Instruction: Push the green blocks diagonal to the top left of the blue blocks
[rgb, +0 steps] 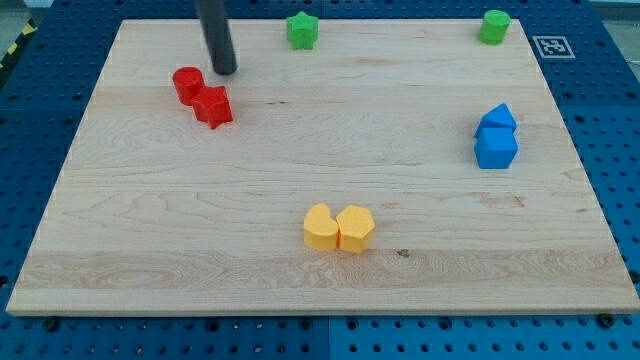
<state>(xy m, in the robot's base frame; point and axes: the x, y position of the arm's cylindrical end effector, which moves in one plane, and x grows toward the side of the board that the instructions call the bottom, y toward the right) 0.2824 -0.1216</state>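
**A:** Start at the view's bottom. What lies closest?

**B:** Two yellow blocks on the pale wooden board (150, 260): a yellow crescent-like block (319, 227) and a yellow faceted block (355, 229), touching side by side. I'll use them as my landmark.

**A:** And the blue ones?

**B:** Up and to the view's right of the yellow pair, near the board's right edge: a larger blue faceted block (496, 149) with a smaller blue block (500, 119) pressed against its upper side.

**A:** Further up?

**B:** Up and to the view's left of the yellow pair, a red cylinder (187, 84) touches a red star-like block (213, 105).

**A:** The green blocks?

**B:** Both along the board's top edge, well apart. The green star-like block (302, 30) sits almost straight above the yellow pair; the green cylinder (494, 26) is far up to their right (roughly above the blue blocks).

**A:** And the arm?

**B:** There's no pincer to open or close, only a dark rod coming down nearly upright from the view's top. My tip (224, 71) rests on the board just above and right of the red pair, not clearly touching them, left of the green star-like block.
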